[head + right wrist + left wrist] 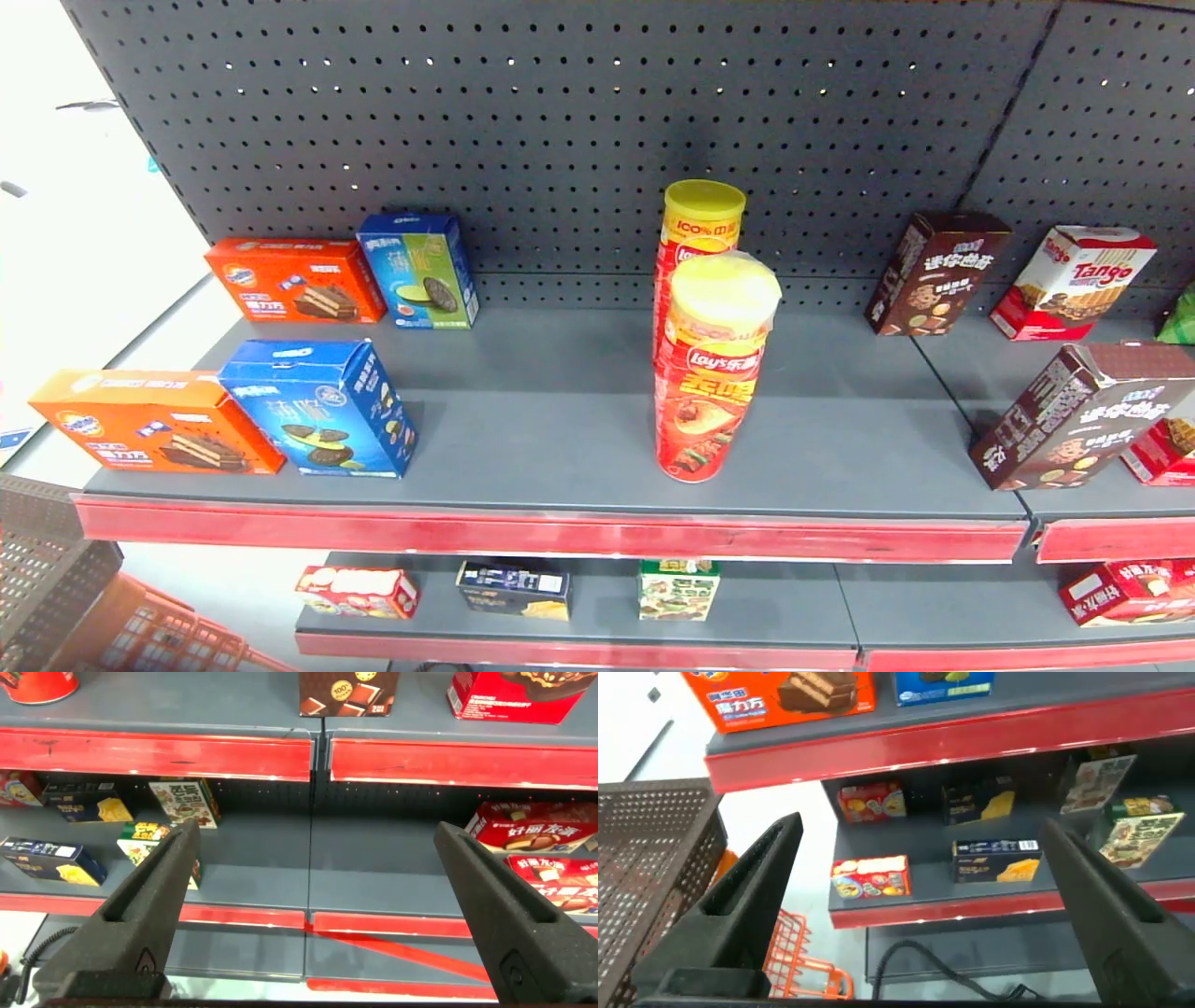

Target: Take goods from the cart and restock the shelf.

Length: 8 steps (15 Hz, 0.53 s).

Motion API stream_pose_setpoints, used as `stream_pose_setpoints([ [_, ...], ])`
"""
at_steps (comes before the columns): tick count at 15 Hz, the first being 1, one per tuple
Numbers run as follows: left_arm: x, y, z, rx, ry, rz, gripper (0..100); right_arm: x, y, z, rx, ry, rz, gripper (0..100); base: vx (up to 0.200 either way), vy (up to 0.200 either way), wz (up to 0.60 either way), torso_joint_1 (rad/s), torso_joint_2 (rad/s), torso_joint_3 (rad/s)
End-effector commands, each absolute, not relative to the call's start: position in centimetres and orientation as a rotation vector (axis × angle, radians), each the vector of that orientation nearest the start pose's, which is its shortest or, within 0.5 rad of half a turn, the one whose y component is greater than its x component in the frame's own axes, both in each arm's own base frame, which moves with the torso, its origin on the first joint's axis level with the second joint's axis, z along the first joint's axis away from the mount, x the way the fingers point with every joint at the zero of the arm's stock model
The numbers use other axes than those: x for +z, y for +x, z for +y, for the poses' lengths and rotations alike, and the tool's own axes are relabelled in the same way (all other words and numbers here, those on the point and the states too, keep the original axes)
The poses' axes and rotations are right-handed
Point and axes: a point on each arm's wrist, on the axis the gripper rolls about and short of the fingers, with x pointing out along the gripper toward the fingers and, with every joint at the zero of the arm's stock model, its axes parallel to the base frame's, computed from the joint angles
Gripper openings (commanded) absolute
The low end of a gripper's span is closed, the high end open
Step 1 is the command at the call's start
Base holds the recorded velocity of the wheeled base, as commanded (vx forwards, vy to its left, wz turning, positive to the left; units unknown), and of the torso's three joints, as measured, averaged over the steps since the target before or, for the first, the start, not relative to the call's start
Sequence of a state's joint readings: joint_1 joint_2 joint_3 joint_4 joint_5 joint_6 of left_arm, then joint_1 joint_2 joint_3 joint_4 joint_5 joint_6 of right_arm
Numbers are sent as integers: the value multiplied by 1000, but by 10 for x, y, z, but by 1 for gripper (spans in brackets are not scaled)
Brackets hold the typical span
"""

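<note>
Your left gripper (pixel 922 826) and right gripper (pixel 316 829) hung wide open, empty, facing the lower shelf (pixel 392 863). Head view gave you two upright chip cans (pixel 714 373); left wrist view, the cart (pixel 654 859).

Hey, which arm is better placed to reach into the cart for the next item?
Left, probably. The open left gripper hangs beside the mesh cart on the robot's left; the right gripper faces the shelf.

Dark grey perforated panel (pixel 560 112) standing upright at back, small holes running in even rows. Pale floor (pixel 757 807) showing bright down below. Black cable (pixel 910 945) arching in loose loop low down, trailing off sideways.
</note>
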State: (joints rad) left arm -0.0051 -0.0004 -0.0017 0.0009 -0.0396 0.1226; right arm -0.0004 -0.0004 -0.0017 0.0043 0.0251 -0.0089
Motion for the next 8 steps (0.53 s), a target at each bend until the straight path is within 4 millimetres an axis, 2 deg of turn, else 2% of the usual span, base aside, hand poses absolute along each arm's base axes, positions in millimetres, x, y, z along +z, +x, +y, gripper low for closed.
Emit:
stream_pose_setpoints([
  [1, 76, -23, -1, -46, 123, -4, 100, 75, -23, 1, 26, -9, 3, 100, 0, 0, 0, 0, 0, 0],
  [8, 75, -23, -1, -34, 41, -1, 100, 75, -23, 1, 26, -9, 3, 100, 0, 0, 0, 0, 0, 0],
])
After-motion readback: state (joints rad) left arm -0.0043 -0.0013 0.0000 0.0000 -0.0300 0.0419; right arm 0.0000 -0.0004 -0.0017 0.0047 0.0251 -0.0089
